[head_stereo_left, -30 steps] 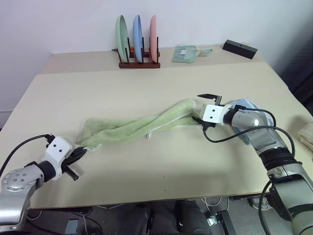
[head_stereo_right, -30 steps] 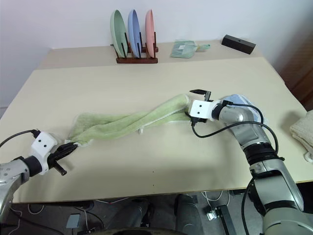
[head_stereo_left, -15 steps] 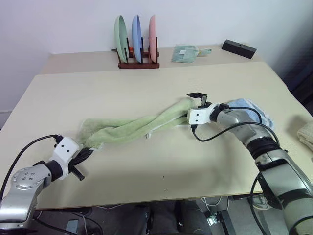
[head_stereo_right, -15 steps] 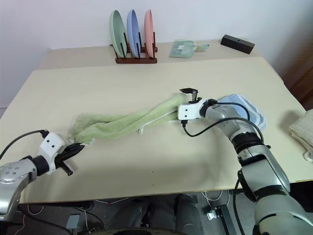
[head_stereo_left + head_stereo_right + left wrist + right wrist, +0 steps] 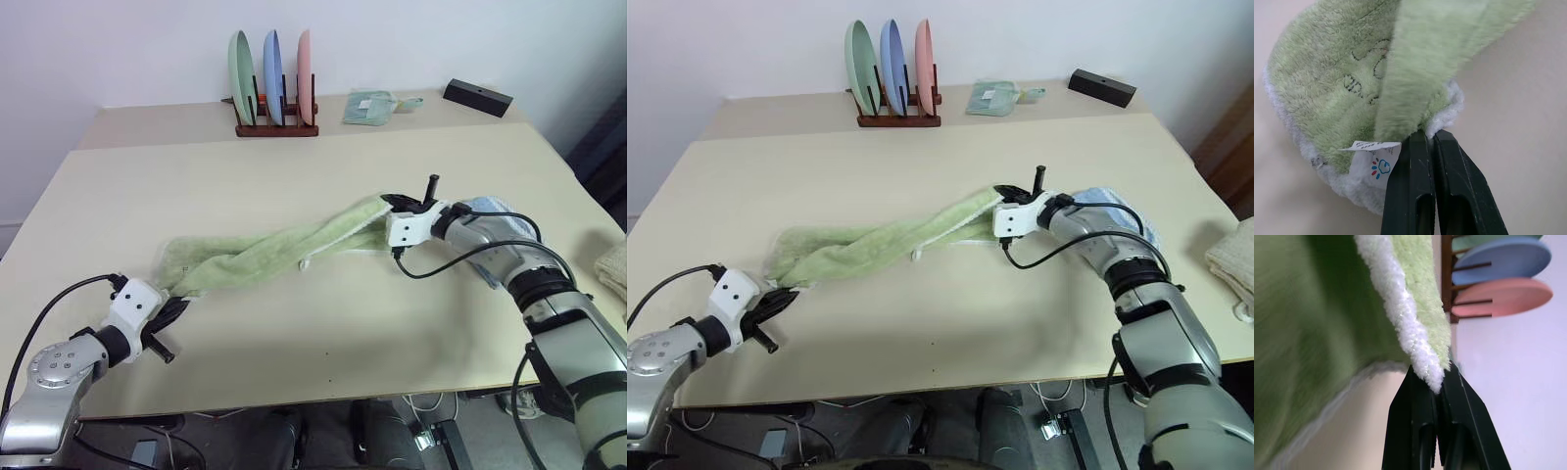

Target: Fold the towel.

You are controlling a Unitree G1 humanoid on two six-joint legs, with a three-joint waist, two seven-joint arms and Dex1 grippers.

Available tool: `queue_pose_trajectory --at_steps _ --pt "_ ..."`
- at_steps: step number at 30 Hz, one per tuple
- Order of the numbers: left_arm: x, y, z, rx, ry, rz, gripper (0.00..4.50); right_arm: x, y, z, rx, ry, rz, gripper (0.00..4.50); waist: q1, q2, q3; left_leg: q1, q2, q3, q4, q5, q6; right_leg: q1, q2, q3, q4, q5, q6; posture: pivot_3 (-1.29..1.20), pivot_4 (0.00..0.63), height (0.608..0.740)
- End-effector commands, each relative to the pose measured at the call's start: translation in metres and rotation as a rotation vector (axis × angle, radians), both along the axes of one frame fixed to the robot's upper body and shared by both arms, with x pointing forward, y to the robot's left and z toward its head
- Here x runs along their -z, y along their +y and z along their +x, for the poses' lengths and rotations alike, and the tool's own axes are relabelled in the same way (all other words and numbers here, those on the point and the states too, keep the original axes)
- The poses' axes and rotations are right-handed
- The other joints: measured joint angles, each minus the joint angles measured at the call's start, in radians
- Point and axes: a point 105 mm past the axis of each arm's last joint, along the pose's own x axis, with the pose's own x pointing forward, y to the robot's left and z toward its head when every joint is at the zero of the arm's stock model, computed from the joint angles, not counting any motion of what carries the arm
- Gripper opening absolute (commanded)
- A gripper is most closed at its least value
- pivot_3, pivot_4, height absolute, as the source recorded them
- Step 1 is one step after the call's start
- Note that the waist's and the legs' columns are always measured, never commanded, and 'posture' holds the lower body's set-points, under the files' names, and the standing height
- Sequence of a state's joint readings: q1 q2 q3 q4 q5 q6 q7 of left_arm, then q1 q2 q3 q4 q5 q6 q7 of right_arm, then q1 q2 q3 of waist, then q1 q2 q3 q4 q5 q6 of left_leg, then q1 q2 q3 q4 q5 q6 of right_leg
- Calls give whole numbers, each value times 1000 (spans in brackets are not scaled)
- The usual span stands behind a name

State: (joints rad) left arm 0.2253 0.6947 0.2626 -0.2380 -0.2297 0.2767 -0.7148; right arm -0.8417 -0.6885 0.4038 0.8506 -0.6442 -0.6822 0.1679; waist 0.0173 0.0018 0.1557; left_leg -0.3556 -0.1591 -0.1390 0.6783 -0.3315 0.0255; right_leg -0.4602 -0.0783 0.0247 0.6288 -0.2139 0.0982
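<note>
now towel [image 5: 274,250] between both end effectors

You have a fluffy, matt green terry towel [image 5: 274,252] with a rougher white edging and a smooth paper-like label, lying on a smooth, matt beige table [image 5: 323,323], with glossy plates [image 5: 275,76] in a dark wooden rack [image 5: 277,128].

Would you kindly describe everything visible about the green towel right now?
The towel is light green fluffy terry with white edging, a dark stitched mark and a small white label at one corner. It lies twisted into a long rope across the table. The left gripper is shut on that labelled corner, and the right gripper is shut on the white edge at the opposite end.
</note>
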Motion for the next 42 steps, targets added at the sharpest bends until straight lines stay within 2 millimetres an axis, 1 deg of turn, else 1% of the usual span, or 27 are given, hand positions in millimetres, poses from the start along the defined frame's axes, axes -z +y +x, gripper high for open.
queue_pose_trajectory --at_steps 1,2,3,4,5,6,8,9,11,12,13,14,17,18,20,22,24,25,26,27,29,30,34,36,39,40,42 --pt "-30 4 19 -19 -123 -12 0 -38 -8 1 12 -90 51 50 -4 0 0 0 0 0 0 0 0 0 0 0 0 0 0 0 150 740" --pt "-38 5 27 -29 -161 -18 0 -46 -10 2 24 -104 59 50 -2 0 0 0 0 0 0 0 0 0 0 0 0 0 0 0 150 740" --pt "-55 10 45 -54 -239 5 0 -62 -13 7 45 -141 74 50 0 0 0 -1 0 0 0 0 -1 0 0 0 0 0 0 0 150 740" --pt "-66 13 57 -72 -289 22 0 -73 -14 10 60 -164 84 50 -2 0 1 -1 0 -1 1 1 -1 0 0 -1 1 0 0 0 150 740" --pt "-92 20 80 -126 -387 31 0 -92 -16 15 83 -212 91 50 -2 0 1 -1 0 -1 2 1 -2 0 0 -1 1 1 -1 0 150 740" --pt "-111 24 95 -164 -454 32 0 -106 -17 19 99 -244 96 50 -3 -1 1 0 0 -1 2 1 -2 0 0 -1 1 1 -2 0 150 740" --pt "-157 32 121 -245 -609 54 0 -138 -20 24 133 -319 126 50 -7 -1 2 -2 0 -1 2 2 -3 -2 0 -2 1 2 -2 0 150 740" --pt "-176 35 128 -273 -665 53 0 -151 -20 26 144 -352 140 50 -9 -1 1 -2 0 -1 1 2 -3 -2 0 -2 1 2 -2 0 150 740" --pt "-229 43 138 -338 -819 48 0 -196 -22 23 162 -459 198 50 -15 -2 1 -2 0 -1 -1 2 -3 -4 -1 -3 0 2 -2 0 150 740" --pt "-245 46 139 -355 -862 44 0 -209 -22 21 163 -491 216 50 -21 -2 2 -3 0 -1 -2 2 -3 -5 -1 -4 0 2 -2 0 150 740" --pt "-255 48 139 -362 -890 41 0 -218 -22 19 159 -513 224 50 -29 -2 2 -6 0 -1 -2 2 -3 -7 -1 -5 0 2 -2 0 150 740" --pt "-260 50 137 -363 -902 51 0 -224 -21 16 145 -520 233 50 -36 -2 1 -8 0 -1 -2 2 -3 -8 -2 -6 0 2 -2 0 150 740" --pt "-255 52 130 -317 -874 72 0 -224 -18 9 90 -492 238 50 -51 -2 1 -3 -1 -1 -1 2 -2 -9 -3 -7 -1 2 -2 0 150 740" --pt "-242 50 126 -278 -825 75 0 -214 -16 6 62 -446 240 50 -56 -2 1 -3 -1 -1 -2 2 -2 -9 -3 -7 0 2 -2 0 150 740" --pt "-206 46 113 -199 -718 86 0 -186 -13 1 12 -319 237 50 -66 -2 1 -3 -1 -1 -3 2 -2 -10 -3 -6 0 2 -2 0 150 740" --pt "-169 41 95 -142 -577 84 0 -148 -12 -8 -24 -157 206 50 -71 -2 1 -2 0 -1 -10 1 -2 -10 -2 -6 1 2 -2 0 150 740" --pt "-150 37 81 -113 -505 94 0 -126 -12 -17 -39 -59 190 50 -71 -2 2 -3 0 -1 -11 1 -2 -11 -2 -5 1 2 -2 0 150 740" --pt "-133 35 70 -88 -434 92 0 -109 -13 -24 -45 12 173 50 -68 -2 2 -4 0 -1 -11 1 -2 -12 -2 -5 1 2 -2 0 150 740" --pt "-112 31 54 -44 -346 100 0 -89 -15 -33 -49 97 148 50 -65 -2 2 -6 -1 0 -9 1 -2 -14 -2 -5 1 2 -2 0 150 740" --pt "-97 29 41 -13 -284 104 0 -75 -16 -40 -52 158 131 50 -63 -2 2 -6 -1 1 -9 1 -2 -15 -2 -4 1 2 -2 0 150 740" --pt "-73 27 17 15 -154 89 0 -50 -20 -61 -55 326 109 50 -56 -1 2 -4 0 3 -11 1 -2 -14 -3 -2 1 2 -2 0 150 740" --pt "-67 28 9 8 -113 70 0 -41 -21 -70 -56 401 105 50 -50 -1 2 -2 0 3 -11 1 -2 -12 -2 -2 1 2 -2 0 150 740" --pt "-52 32 -16 0 -3 77 0 -18 -27 -108 -55 653 79 50 -17 -2 2 1 0 3 -9 1 -1 -7 -3 -3 0 3 -4 0 150 740" --pt "-47 36 -24 -16 41 79 0 -16 -27 -119 -59 720 88 50 -4 -2 2 5 0 3 -9 1 -1 -4 -3 -3 -1 3 -4 0 150 740" --pt "-47 28 -40 38 90 33 0 -26 -25 -122 -58 719 107 50 -3 -3 2 8 0 3 -9 0 0 0 -3 -3 -2 3 -4 0 150 740" --pt "-47 27 -41 44 90 30 0 -29 -24 -120 -56 709 113 50 -3 -3 2 8 0 3 -9 0 0 0 -3 -3 -3 3 -4 0 150 740" --pt "-49 32 -34 18 58 60 0 -34 -22 -113 -54 679 120 50 -1 -3 2 8 0 3 -9 0 0 0 -3 -4 -3 3 -4 0 150 740"
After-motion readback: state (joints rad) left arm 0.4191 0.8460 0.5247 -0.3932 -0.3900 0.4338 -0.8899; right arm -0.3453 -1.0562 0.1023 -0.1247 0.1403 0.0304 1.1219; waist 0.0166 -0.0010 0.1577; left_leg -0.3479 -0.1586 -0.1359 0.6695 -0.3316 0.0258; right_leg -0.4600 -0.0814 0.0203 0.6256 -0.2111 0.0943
